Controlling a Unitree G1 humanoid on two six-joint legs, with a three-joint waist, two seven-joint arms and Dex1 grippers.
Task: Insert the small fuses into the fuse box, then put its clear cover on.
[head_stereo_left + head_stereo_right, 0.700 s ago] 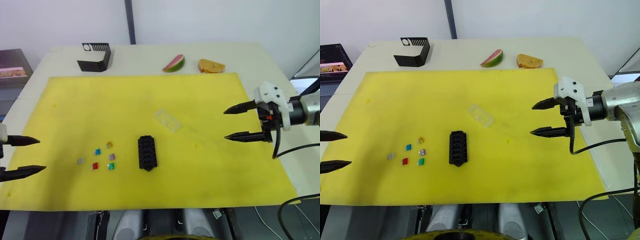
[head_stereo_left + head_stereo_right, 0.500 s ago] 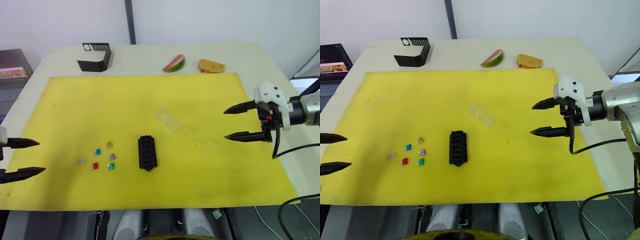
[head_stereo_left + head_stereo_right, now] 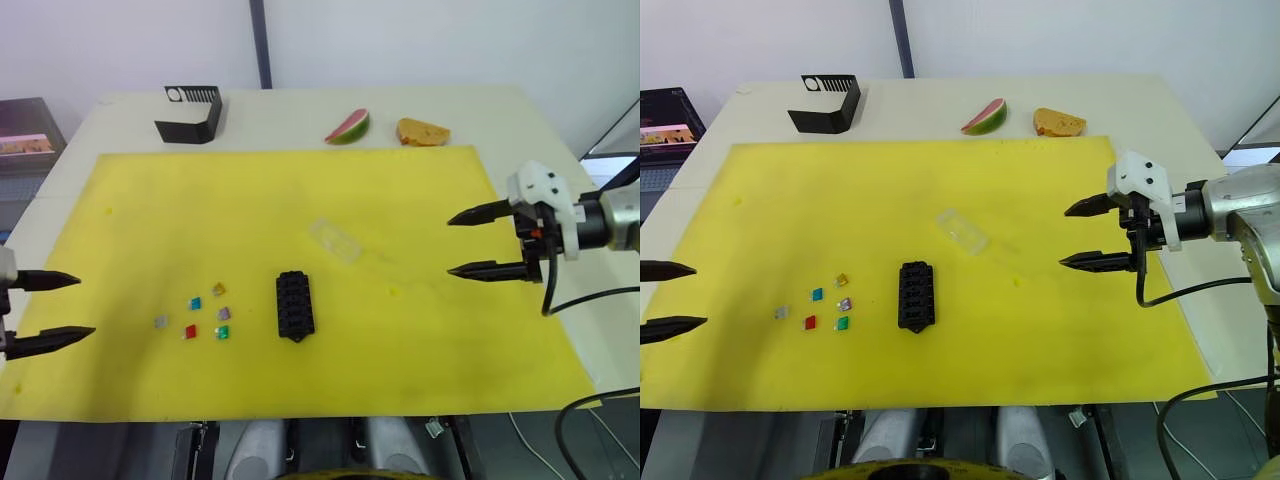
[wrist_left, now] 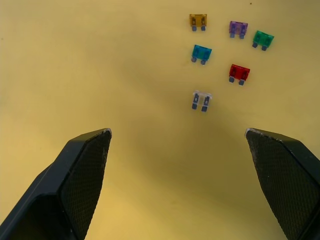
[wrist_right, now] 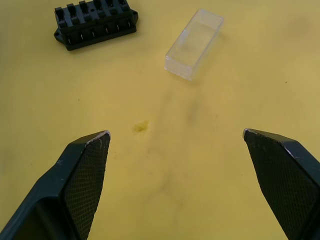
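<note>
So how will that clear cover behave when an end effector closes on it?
The clear cover looks like thin, hollow, smooth plastic, so it is probably light and may skid on the yellow mat when nudged. Its flat walls suggest it won't roll; a hard squeeze might flex it.

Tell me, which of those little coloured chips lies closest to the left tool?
The clear grey chip. It lies apart from the blue, red, green, purple and orange ones, on the side toward the open left tool.
</note>
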